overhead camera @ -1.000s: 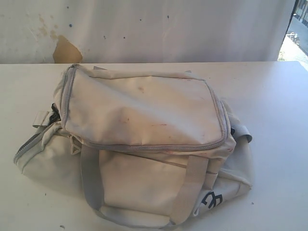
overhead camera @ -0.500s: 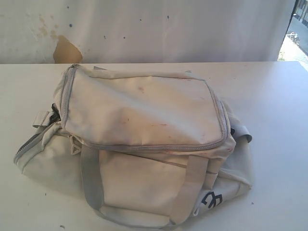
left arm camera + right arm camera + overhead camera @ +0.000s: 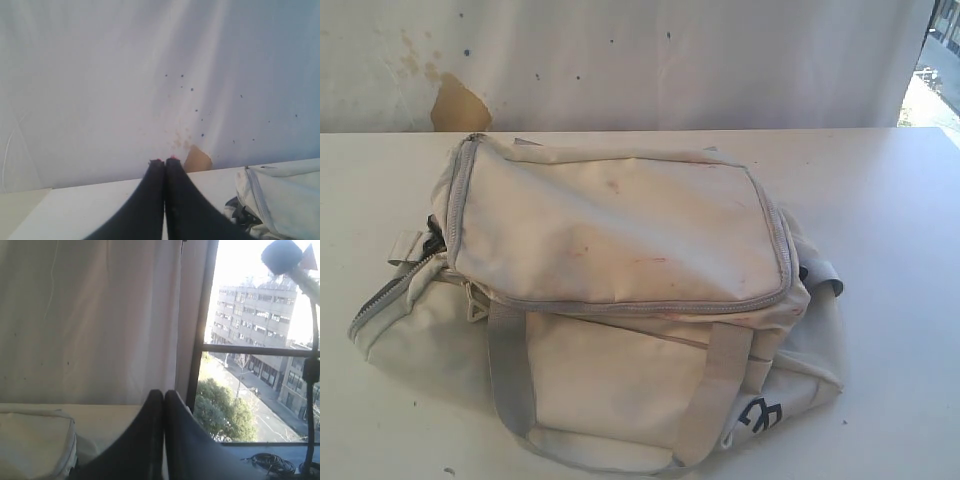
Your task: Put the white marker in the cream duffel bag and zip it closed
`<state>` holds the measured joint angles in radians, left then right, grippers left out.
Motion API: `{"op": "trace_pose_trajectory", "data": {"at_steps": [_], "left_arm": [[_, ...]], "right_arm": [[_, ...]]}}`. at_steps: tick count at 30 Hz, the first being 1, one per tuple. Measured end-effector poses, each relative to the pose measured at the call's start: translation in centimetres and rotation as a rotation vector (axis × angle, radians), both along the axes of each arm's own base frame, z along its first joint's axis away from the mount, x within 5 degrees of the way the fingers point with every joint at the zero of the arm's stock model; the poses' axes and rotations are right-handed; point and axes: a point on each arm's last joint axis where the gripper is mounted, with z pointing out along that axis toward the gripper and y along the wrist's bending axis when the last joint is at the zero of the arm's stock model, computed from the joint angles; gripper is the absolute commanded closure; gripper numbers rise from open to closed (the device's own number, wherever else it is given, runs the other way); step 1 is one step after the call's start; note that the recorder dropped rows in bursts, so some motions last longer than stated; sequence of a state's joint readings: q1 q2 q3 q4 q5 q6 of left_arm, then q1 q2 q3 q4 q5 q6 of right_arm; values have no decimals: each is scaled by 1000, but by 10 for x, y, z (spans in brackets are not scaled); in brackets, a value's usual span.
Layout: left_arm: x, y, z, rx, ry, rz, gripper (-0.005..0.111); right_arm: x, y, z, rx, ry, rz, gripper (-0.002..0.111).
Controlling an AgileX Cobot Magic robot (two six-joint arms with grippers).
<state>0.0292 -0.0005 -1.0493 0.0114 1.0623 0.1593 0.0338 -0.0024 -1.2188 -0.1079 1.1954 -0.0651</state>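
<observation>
Bag (image 3: 620, 240) on table (image 3: 890, 210), long axis left-right, logo (image 3: 760, 413) end right, logo partly hidden. Left gripper (image 3: 165, 161), right gripper (image 3: 164, 393): jaws pressed together, empty.

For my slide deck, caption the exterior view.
Stained cream duffel bag resting on the white table, no arms in view.

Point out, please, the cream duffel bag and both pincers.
cream duffel bag (image 3: 620, 230), exterior view, top panel.
left pincer (image 3: 164, 161), left wrist view, between shut fingertips.
right pincer (image 3: 164, 393), right wrist view, between shut fingertips.

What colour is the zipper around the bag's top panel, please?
Light grey; the zipper shows best in the exterior view.
</observation>
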Motion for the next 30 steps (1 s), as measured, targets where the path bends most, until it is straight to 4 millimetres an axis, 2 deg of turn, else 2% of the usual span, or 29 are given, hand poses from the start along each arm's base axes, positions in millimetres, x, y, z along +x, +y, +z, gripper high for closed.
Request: {"op": "trace_pose_trajectory", "data": {"at_steps": [11, 13, 16, 19, 23, 24, 25, 26, 30], "left_arm": [[8, 8, -2, -25, -8, -39, 107], [20, 8, -7, -25, -16, -40, 107], [49, 6, -22, -27, -30, -44, 107], [86, 5, -49, -24, -46, -50, 107], [116, 3, -79, -20, -75, -56, 107], [126, 3, -93, -18, -96, -60, 107], [131, 2, -100, -18, -104, -61, 107], [139, 2, -113, -17, -123, -65, 107], [156, 1, -159, -15, -109, -71, 107]], "right_arm": [[24, 1, -13, -20, 96, 1, 108], [32, 1, -16, -24, 97, 2, 108], [54, 2, -23, -34, 89, 6, 108], [81, 4, -36, -45, 84, 13, 108], [114, 6, -57, -59, 87, 23, 108], [133, 7, -74, -66, 96, 29, 108], [139, 8, -80, -69, 94, 32, 108], [153, 9, -95, -75, 82, 40, 108], [180, 12, -131, -88, 19, 62, 108]]}}
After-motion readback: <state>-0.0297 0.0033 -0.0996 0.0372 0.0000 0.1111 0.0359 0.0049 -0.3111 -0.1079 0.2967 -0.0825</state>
